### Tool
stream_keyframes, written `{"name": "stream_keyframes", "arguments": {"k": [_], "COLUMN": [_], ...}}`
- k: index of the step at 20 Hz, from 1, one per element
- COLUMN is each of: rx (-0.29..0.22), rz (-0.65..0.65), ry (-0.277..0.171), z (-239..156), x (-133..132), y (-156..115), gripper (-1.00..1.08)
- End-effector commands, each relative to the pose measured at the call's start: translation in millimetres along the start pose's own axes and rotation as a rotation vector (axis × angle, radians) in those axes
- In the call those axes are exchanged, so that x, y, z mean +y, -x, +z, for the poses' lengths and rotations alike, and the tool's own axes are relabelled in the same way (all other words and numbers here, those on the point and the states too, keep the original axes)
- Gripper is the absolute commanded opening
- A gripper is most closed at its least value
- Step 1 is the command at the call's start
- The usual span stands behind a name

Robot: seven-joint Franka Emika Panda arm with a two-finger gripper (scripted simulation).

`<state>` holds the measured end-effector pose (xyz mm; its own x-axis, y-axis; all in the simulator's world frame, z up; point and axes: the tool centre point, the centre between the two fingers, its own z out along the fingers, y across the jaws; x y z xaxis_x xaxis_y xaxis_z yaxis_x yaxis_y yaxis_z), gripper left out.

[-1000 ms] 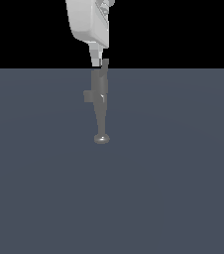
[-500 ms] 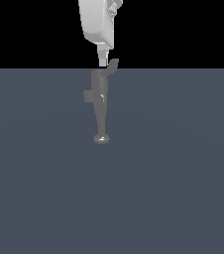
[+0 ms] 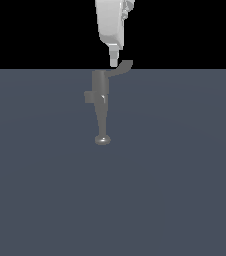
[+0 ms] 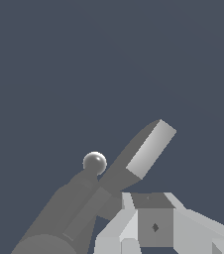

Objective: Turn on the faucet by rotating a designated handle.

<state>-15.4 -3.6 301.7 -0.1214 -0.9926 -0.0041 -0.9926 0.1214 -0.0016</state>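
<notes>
The grey faucet (image 3: 101, 90) stands upright in the exterior view, with a boxy stub on its left side and a spout tapering down to a round shiny tip (image 3: 102, 140). The handle (image 3: 123, 66), a thin curved lever, sticks out from the top of the body toward the exterior view's right. My white gripper (image 3: 114, 63) comes down from above, its narrow tips together and touching the handle near its root. The wrist view shows the faucet (image 4: 59, 218), the shiny tip (image 4: 94, 162), the handle's pale paddle end (image 4: 149, 149) and my gripper (image 4: 151, 208) just beside the lever. Nothing is held between the fingers.
A flat dark grey-blue floor (image 3: 175, 190) spreads around the faucet, under a black background. No other objects show.
My gripper has shifted toward the exterior view's right. The handle has swung the same way with it and now sticks out further from the faucet's top.
</notes>
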Motion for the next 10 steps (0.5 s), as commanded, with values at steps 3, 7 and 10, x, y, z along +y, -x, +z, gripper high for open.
{"name": "stream_keyframes", "arguments": {"k": [3, 7, 10], "rx": [0.003, 0.004, 0.004], "rz": [0.027, 0.031, 0.034], "ry": [0.000, 0.001, 0.001], "z": [1, 1, 1], "x": [-11, -18, -23], "y": [-25, -35, -42], "gripper": [-1.00, -1.00, -1.00]}}
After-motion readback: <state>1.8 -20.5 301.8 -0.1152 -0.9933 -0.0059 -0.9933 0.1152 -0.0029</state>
